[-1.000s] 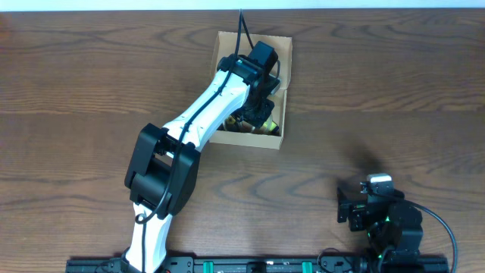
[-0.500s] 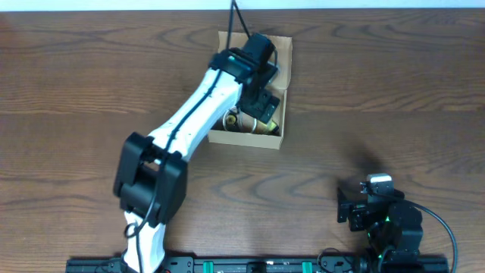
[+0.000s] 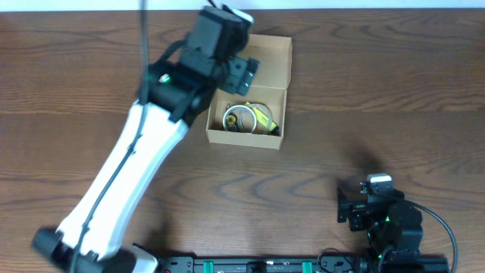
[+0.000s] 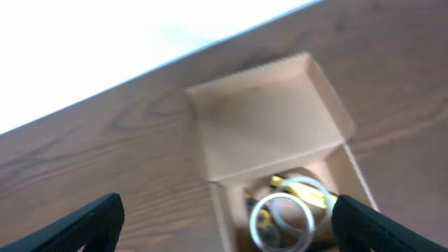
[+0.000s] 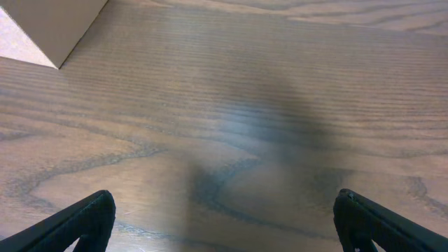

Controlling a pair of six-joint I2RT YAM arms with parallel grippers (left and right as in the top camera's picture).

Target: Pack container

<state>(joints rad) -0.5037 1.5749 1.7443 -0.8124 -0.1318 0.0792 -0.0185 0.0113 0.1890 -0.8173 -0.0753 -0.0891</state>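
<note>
The container (image 3: 242, 139) is a small tan cardboard box at the back middle of the table, with its flap lid (image 3: 270, 61) lying open behind it. Inside lie a white ring (image 3: 239, 117) and a yellow object (image 3: 264, 117). My left gripper (image 3: 242, 73) hangs open above the box's back left corner and holds nothing. In the left wrist view the container (image 4: 266, 115) lies below the open left gripper (image 4: 231, 231), with the white ring (image 4: 283, 220) and the yellow object (image 4: 294, 185) in it. My right gripper (image 3: 355, 208) rests open near the front right.
The right wrist view shows bare wood between the open right gripper (image 5: 227, 224) fingers and a corner of the box (image 5: 49, 28) at the upper left. The table's far edge (image 4: 140, 63) runs just behind the box.
My left gripper has opened and risen out of the box, up and to the left, which uncovers the ring and yellow object inside. The right arm has not moved.
</note>
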